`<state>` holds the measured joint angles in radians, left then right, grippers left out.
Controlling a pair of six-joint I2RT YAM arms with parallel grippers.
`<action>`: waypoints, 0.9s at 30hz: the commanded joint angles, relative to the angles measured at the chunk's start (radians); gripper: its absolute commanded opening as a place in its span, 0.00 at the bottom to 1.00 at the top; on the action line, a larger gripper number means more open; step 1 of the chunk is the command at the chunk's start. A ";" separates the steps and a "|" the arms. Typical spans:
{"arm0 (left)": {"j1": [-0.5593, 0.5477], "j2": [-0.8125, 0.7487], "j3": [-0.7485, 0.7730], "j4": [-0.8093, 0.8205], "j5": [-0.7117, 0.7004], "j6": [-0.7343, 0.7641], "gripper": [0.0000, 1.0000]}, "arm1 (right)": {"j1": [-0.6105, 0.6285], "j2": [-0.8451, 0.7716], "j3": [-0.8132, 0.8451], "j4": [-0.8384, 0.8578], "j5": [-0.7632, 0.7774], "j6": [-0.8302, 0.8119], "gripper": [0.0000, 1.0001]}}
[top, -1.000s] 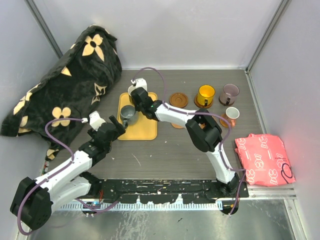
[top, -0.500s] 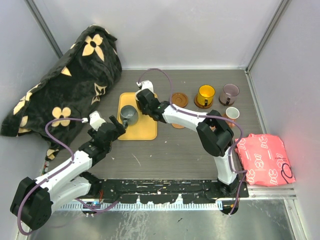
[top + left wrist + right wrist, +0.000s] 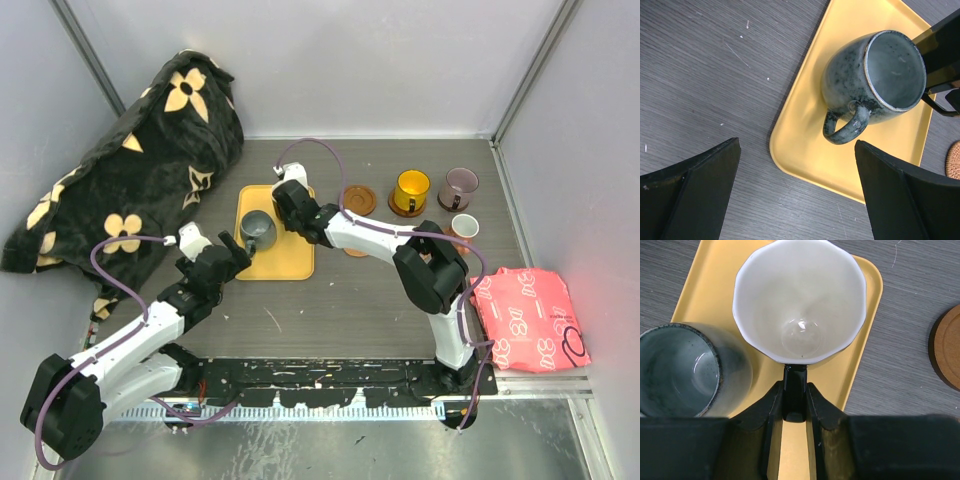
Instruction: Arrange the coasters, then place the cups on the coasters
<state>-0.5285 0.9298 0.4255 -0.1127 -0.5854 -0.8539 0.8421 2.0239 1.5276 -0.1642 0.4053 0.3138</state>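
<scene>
A black-handled cup with a cream inside [image 3: 800,305] is over the far end of the yellow tray [image 3: 290,260]. My right gripper [image 3: 795,400] is shut on its handle, and in the top view the right gripper [image 3: 287,195] covers most of it. I cannot tell whether this cup rests on the tray. A grey cup [image 3: 257,229] stands on the tray just left of it. My left gripper [image 3: 800,210] hangs open near the tray's near-left corner, short of the grey cup [image 3: 875,75]. One coaster [image 3: 357,199] lies bare. The yellow cup [image 3: 410,190], purple-grey cup [image 3: 460,187] and a small cup [image 3: 464,229] stand at the back right.
A black blanket with cream flowers [image 3: 130,170] is heaped at the back left. A red printed packet [image 3: 525,315] lies at the right front. Grey walls close in the table at the back and on both sides. Another coaster [image 3: 356,250] shows partly under the right arm.
Over the first half second the right gripper shifted slightly right over the tray and its elbow swung right. It has been still since. The left arm has not moved.
</scene>
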 commanded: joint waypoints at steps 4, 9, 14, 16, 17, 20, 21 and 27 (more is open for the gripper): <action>0.004 -0.004 0.027 0.038 -0.008 -0.010 0.98 | -0.001 -0.027 0.019 0.055 0.054 0.011 0.23; 0.004 -0.004 0.025 0.038 -0.010 -0.009 0.98 | -0.001 -0.030 0.011 0.057 0.056 0.017 0.31; 0.004 -0.004 0.026 0.038 -0.009 -0.010 0.98 | -0.001 -0.028 0.009 0.061 0.058 0.018 0.38; 0.004 -0.004 0.025 0.038 -0.010 -0.010 0.98 | -0.001 -0.023 0.011 0.061 0.057 0.017 0.39; 0.004 -0.004 0.025 0.038 -0.009 -0.010 0.98 | -0.001 -0.021 0.012 0.060 0.056 0.017 0.38; 0.004 -0.004 0.025 0.038 -0.010 -0.010 0.98 | -0.001 -0.015 0.020 0.060 0.056 0.016 0.38; 0.004 -0.005 0.025 0.038 -0.010 -0.010 0.98 | -0.001 -0.010 0.024 0.061 0.056 0.016 0.39; 0.004 -0.004 0.025 0.038 -0.011 -0.009 0.98 | -0.003 0.015 0.047 0.052 0.053 0.016 0.38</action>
<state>-0.5285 0.9298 0.4255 -0.1123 -0.5858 -0.8539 0.8421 2.0277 1.5280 -0.1509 0.4358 0.3233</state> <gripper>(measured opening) 0.982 0.385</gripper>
